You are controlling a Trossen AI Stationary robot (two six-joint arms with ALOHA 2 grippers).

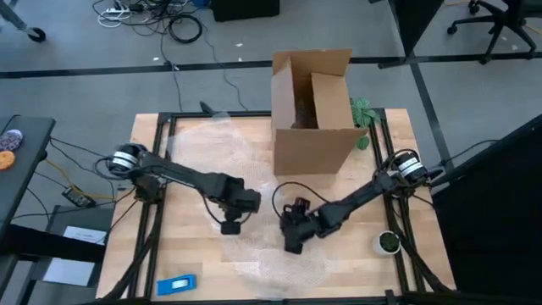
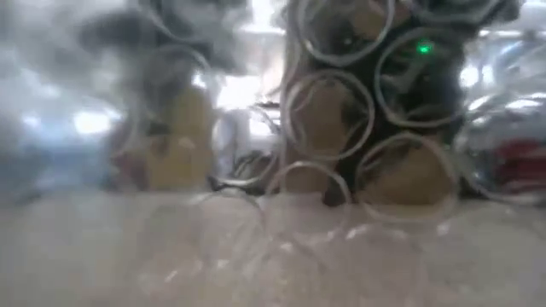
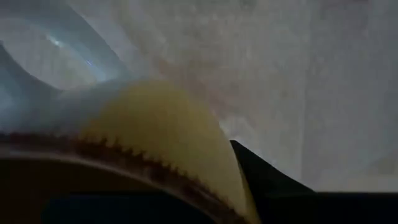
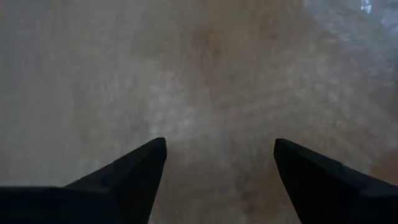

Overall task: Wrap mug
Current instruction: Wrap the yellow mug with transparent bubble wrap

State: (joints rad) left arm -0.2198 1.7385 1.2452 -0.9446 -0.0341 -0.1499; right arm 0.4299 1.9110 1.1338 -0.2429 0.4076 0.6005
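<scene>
Low view is blocked by bubble wrap (image 2: 281, 247), and the mug shows in the left wrist view. Right claw (image 4: 217, 180) is spread wide over the wrap. I cannot tell if the left claw (image 1: 231, 226) is spread.

1. The low view is filled by a sheet of bubble wrap (image 2: 341, 128) pressed close to the lens; everything behind it is smeared.
2. In the left wrist view the pale, yellowish curved mug (image 3: 168, 143) covers the left and lower part of the frame.
3. The mug can be made out in the left wrist view.
4. From above, the left tool (image 1: 231, 225) points down, so its fingers are hidden.
5. At 7 o'clock on the surface (image 1: 169, 254), a blue object (image 1: 177, 285) is too small to identify.
</scene>
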